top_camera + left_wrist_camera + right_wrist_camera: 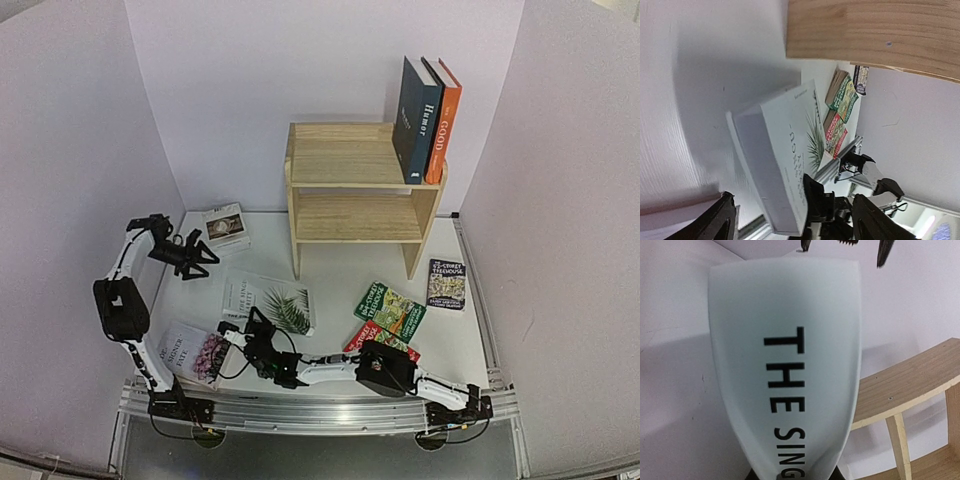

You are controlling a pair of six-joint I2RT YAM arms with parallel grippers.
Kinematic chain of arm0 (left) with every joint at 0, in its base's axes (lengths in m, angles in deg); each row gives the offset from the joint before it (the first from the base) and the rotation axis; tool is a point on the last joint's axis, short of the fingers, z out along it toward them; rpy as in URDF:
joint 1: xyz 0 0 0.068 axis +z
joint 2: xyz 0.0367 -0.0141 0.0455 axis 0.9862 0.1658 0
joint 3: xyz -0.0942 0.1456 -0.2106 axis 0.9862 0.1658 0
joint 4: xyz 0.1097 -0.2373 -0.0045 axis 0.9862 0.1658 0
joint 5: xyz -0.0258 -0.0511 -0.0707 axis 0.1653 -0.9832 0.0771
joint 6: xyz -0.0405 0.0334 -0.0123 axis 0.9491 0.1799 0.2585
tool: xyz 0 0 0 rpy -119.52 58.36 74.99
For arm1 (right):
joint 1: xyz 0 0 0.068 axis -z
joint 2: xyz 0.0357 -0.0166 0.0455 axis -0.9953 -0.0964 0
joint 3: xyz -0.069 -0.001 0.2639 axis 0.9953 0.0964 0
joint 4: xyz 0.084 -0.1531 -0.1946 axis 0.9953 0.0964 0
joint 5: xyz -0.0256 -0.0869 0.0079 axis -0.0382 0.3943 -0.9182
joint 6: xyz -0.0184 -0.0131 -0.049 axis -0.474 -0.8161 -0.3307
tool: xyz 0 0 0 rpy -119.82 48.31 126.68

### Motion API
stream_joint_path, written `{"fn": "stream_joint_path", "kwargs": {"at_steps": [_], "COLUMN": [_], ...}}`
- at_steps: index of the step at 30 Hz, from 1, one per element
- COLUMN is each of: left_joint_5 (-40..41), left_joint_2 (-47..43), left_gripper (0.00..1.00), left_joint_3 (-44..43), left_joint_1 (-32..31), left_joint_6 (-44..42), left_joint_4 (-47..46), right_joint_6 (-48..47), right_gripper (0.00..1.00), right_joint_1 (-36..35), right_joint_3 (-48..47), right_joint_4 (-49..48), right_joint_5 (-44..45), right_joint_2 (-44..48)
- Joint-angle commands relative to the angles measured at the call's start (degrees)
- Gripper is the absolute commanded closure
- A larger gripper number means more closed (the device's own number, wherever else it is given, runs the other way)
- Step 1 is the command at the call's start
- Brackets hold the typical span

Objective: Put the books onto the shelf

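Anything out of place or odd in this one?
Nothing spilled or damaged. Only the plant book looks askew: the right gripper clamps its spine, and one edge seems tipped up off the table. The left gripper hangs open and empty nearby.

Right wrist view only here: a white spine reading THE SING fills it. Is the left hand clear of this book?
Observer: Seemingly yes. The left hand is open, hanging past the white plant book at its far left corner without touching it.
Operator: What's on the shelf so far?
Observer: Navy Humor and orange GOOD stand upright at the right end of the shelf top.
Operator: What lies nearest my hand?
Observer: The pink-flower book lies flat just left of the right hand, by the left arm's base.
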Motion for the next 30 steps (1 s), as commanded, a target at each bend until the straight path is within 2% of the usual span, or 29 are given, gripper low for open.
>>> {"fn": "stream_joint_path", "kwargs": {"at_steps": [1,4,6,12,15,21,26,30], "left_joint_5": [0.5,5.3,7.7,12.7,15.6,20.5,21.4,21.6], "left_joint_2": [-6.3,-8.0,-9.7,-15.4,-17.6,-23.1,-25.3,-26.6], "left_gripper": [0.17,0.16,0.16,0.15,0.15,0.15,0.15,0.15], "left_joint_3": [-10.7,-15.9,-16.6,-12.6,-11.5,-4.5,-0.1,2.6], "left_joint_1": [3.4,3.5,3.6,3.6,3.6,3.6,3.6,3.6], "left_joint_6": [-7.8,-11.2,-12.7,-14.1,-14.0,-10.9,-9.2,-8.3], "left_joint_4": [7.9,9.4,9.1,8.1,7.6,1.3,-1.3,-2.8], "right_joint_6": [21.6,40.8,48.4,65.2,67.6,58.4,46.2,33.3], "right_gripper": [1.00,1.00,1.00,1.00,1.00,0.98,0.94,0.94], "right_joint_1": [-0.1,1.4,2.6,9.3,12.0,12.5,12.5,13.5], "right_joint_3": [5.2,5.3,6.0,6.6,2.2,-15.2,-30.5,-32.1], "right_joint_4": [13.5,33.2,38.4,42.3,42.8,42.8,39.7,27.7], "right_joint_5": [-5.2,-23.2,-33.1,-56.1,-62.4,-61.5,-50.8,-40.1], "right_joint_2": [18.7,26.0,30.4,41.3,44.2,44.7,41.8,41.0]}}
